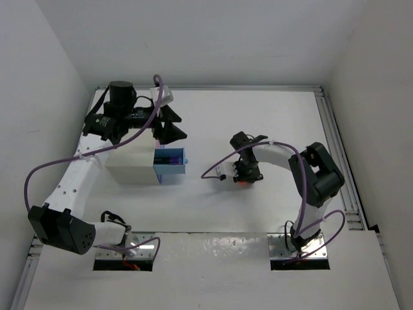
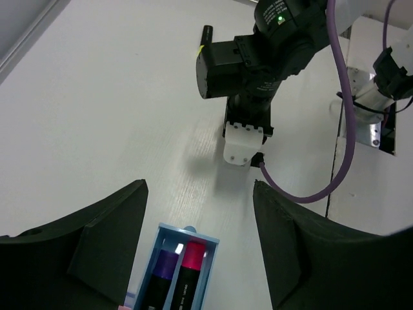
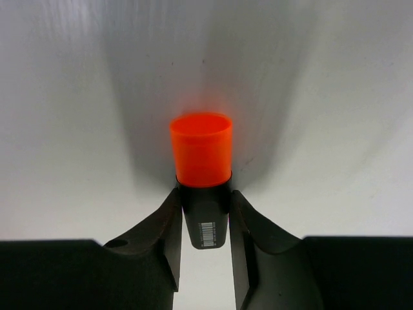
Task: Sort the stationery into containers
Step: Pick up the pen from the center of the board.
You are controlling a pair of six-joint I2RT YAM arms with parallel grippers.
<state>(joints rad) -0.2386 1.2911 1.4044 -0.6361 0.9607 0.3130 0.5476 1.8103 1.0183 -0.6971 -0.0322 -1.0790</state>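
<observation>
1. While the right gripper (image 3: 205, 216) pinches the black barrel of an orange-capped highlighter (image 3: 201, 150), both fingers (image 3: 166, 232) pressed against its sides, we see the cap jutting past the fingertips over the white table (image 1: 271, 123).
2. We cannot tell from the wrist view whether the highlighter touches the surface or hangs just above it.
3. Seen from above, that grip sits right of the table's middle, well apart from the metal rail (image 1: 337, 152) on the right edge and from the back wall (image 1: 206, 39).
4. The left gripper (image 1: 169, 128) hangs with jaws spread wide and nothing between them, above the table just beyond the light blue drawer (image 2: 187, 232).
5. The drawer projects from the right side of the white cabinet (image 1: 131, 166), its front rim facing the right arm.
6. Inside it we make out a purple-capped highlighter (image 2: 166, 261) and a pink-capped highlighter (image 2: 192, 255) lying side by side.
7. A stretch of white tabletop separates the drawer's front edge from the right gripper.
8. The cabinet stands near the table's left edge, with the left arm curving round its far side.
</observation>
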